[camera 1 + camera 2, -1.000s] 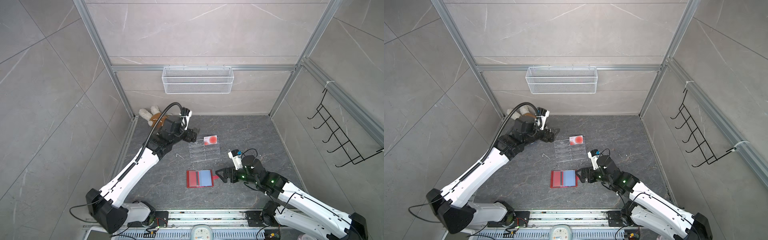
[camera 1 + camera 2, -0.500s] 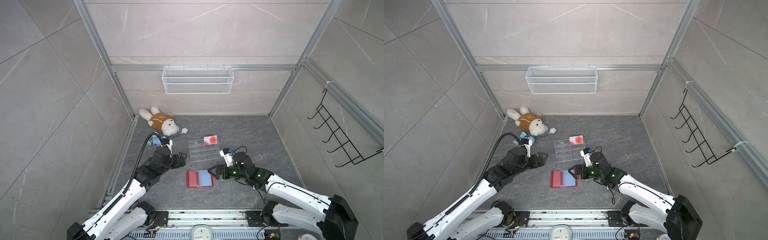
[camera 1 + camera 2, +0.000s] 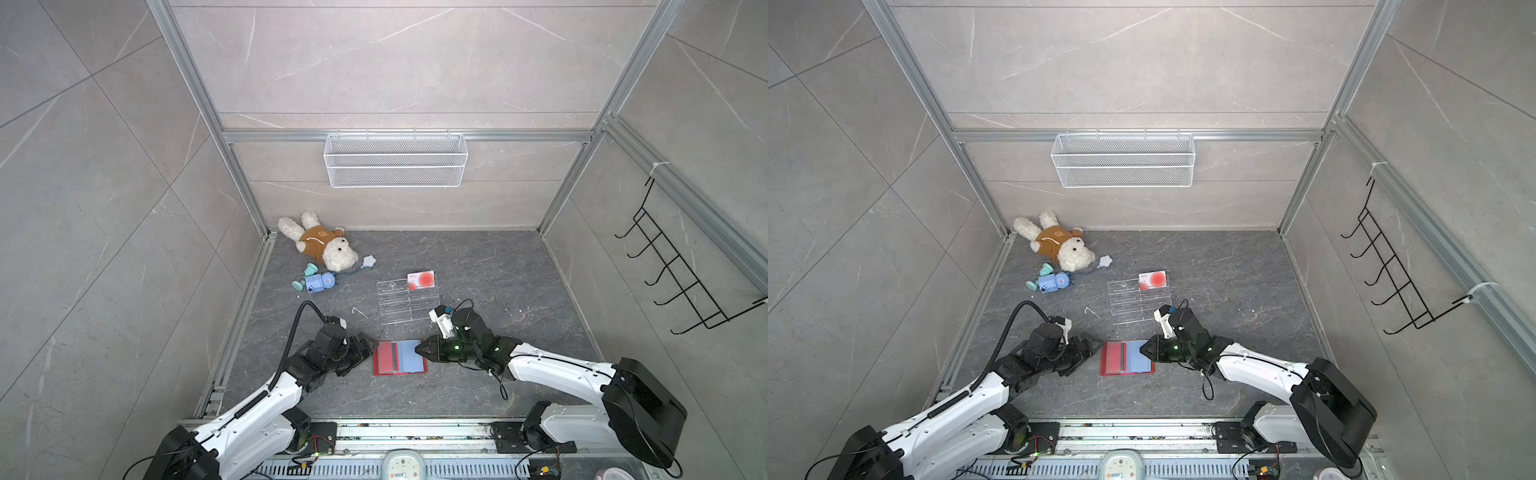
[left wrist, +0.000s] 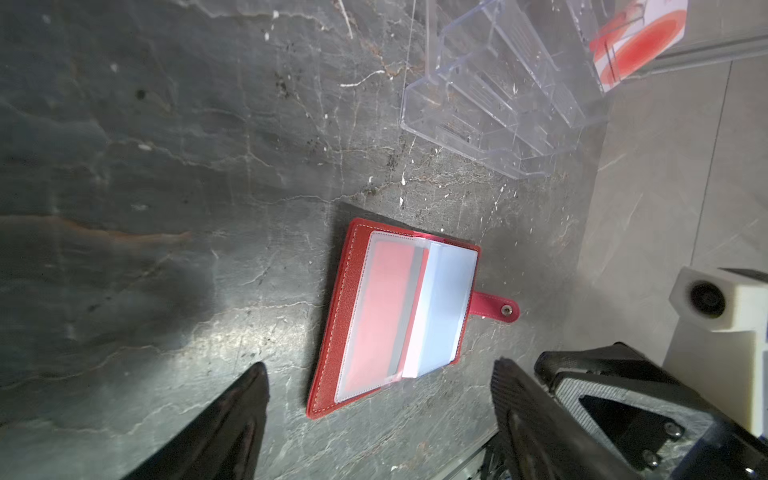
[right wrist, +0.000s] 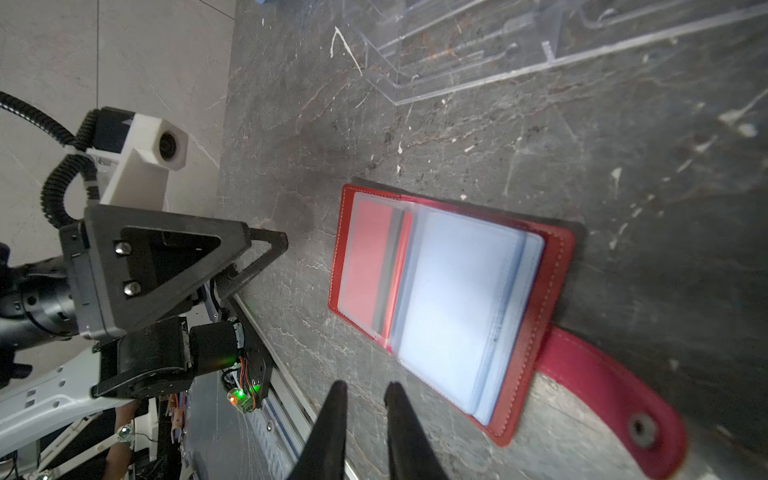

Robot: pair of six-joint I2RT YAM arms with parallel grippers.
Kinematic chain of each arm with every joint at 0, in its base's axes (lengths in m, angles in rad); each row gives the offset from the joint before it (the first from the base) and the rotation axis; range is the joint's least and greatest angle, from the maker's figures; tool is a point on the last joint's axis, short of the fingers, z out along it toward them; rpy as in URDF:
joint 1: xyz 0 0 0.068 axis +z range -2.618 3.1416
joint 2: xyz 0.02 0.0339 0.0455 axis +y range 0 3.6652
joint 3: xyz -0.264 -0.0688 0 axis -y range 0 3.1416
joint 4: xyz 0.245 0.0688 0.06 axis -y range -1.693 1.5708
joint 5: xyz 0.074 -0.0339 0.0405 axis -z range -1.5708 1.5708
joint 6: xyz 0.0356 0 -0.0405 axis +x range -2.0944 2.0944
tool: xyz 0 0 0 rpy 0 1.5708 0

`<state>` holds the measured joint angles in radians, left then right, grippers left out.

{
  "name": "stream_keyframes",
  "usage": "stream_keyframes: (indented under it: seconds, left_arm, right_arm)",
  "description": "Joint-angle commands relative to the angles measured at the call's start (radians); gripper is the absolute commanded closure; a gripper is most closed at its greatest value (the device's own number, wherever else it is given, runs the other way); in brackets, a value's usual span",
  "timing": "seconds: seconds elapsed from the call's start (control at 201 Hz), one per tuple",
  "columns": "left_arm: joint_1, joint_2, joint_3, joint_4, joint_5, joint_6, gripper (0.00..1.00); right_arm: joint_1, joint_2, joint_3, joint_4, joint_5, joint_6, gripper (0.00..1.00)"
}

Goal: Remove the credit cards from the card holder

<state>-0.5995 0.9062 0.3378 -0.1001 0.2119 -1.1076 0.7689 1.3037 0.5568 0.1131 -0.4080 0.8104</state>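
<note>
On the dark stone table both arms reach in low, one on each side of the open card holder. We judge that one is there to steady it while the other draws a card.

The clear acrylic stand sits at twelve o'clock from the holder, near it but apart. One credit card stands in its far tier toward one o'clock, so we take the stand for the drop-off place.

The holder lies flat toward the table's six o'clock edge, covers down and sleeves up, which leaves the pockets reachable from above.

The left gripper sits at the holder's nine o'clock, just beside the red cover. Its jaws are spread wide and empty, wide enough to pin that edge.

The right gripper is at the three o'clock edge by the pale blue sleeves. Its jaws are drawn almost together and pinch nothing. We think such narrow tips suit slipping under a thin sleeve.

A pinkish card shows under the clear pocket on the nine o'clock page. The snap strap lies loose at three o'clock.
</note>
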Motion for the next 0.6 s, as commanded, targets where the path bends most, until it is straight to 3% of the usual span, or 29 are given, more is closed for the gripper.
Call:
stream_keyframes:
  seconds: [0.0, 0.473, 0.592]
  left_arm:
    - [0.005, 0.013, -0.036, 0.128, 0.068, -0.110, 0.21]
    - [0.005, 0.120, -0.163, 0.392, 0.118, -0.209, 0.33]
    - [0.004, 0.183, -0.170, 0.455, 0.125, -0.212, 0.43]
  right_arm:
    - [0.015, 0.042, 0.005, 0.028, 0.017, 0.003, 0.85]
    - [0.092, 0.219, 0.027, 0.163, 0.040, 0.056, 0.89]
    - [0.092, 0.231, 0.014, 0.153, 0.086, 0.075, 0.89]
